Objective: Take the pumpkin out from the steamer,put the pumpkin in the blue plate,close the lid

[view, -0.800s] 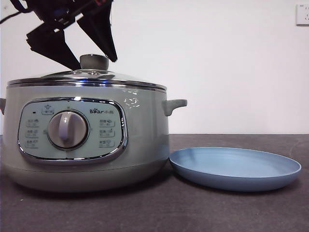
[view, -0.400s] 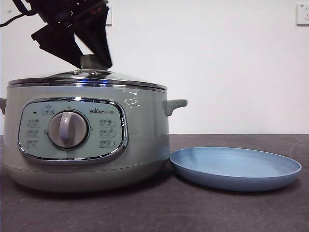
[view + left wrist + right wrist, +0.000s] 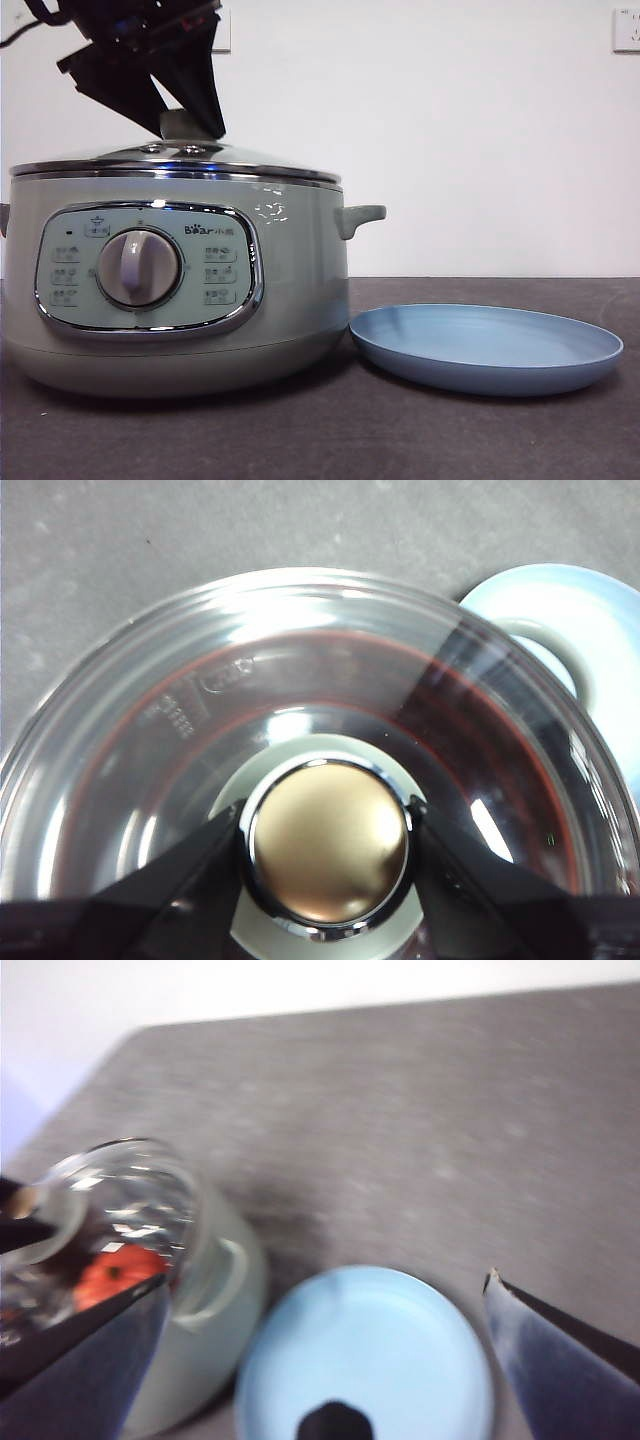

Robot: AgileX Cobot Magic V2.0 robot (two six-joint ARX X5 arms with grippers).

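From the front I see the steamer (image 3: 180,285) with its glass lid (image 3: 175,160) on top and the blue plate (image 3: 487,347) just beside it on the dark table (image 3: 400,440). The left gripper (image 3: 185,125) sits on the lid's knob (image 3: 178,124). I judge I am at the first step, taking the lid off, and the next move calls for a straight lift up. I cannot see the pumpkin here.

In the left wrist view the left gripper (image 3: 326,840) has its two jaws pressed on both sides of the knob (image 3: 326,842), clamped on it. The glass hides what is inside, only a dark reddish ring shows.

The right wrist view is blurry, but I think the orange thing under the lid (image 3: 120,1200) is the pumpkin (image 3: 118,1275), inside the steamer (image 3: 215,1310). The right gripper (image 3: 320,1335) hangs above the blue plate (image 3: 365,1365) with jaws wide apart, holding nothing.
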